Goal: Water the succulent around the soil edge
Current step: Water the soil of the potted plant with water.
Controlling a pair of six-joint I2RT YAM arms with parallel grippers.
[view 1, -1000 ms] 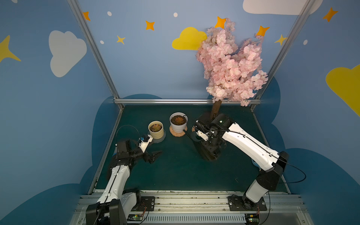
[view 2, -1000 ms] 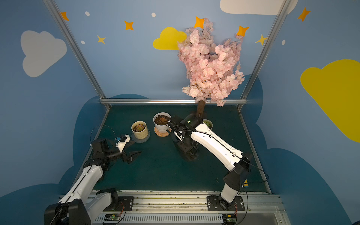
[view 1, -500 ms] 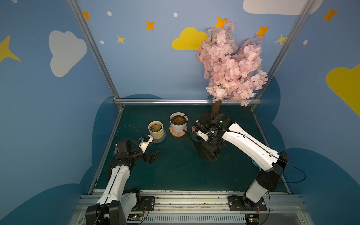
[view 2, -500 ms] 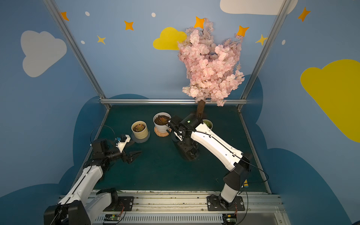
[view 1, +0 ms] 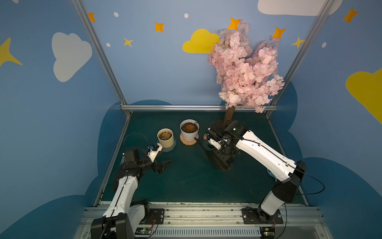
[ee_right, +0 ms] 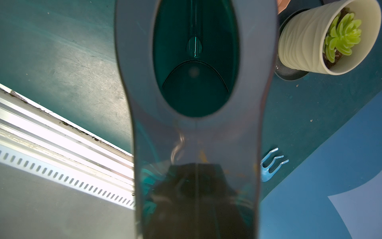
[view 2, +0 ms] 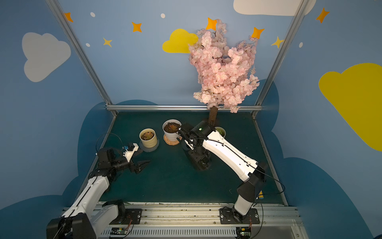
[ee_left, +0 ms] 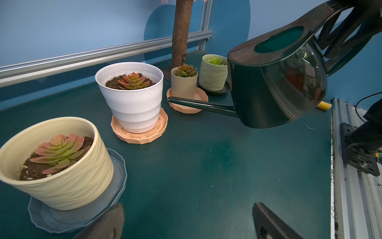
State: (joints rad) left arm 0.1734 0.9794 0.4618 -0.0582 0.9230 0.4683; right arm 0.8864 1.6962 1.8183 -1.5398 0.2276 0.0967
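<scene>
Blue walls (view 1: 165, 68) with clouds stand around a dark green counter (ee_left: 206, 165). The right hand (ee_left: 334, 31) is clamped on the handle (ee_left: 322, 18) of a dark green watering can (ee_left: 277, 87), up off the counter. Its spout (ee_left: 198, 105) points at the side of the white pot (ee_left: 134, 107), below the rim. The succulent (ee_left: 133, 81) sits in that pot's soil (ee_left: 111, 83). The left hand (view 1: 165, 167) is near a yellow pot (ee_left: 62, 165), fingers apart, holding nothing.

Blue walls (view 1: 165, 72), yellow clouds (view 1: 200, 41), stars (view 1: 159, 27); dark green floor (view 1: 186, 186).
</scene>
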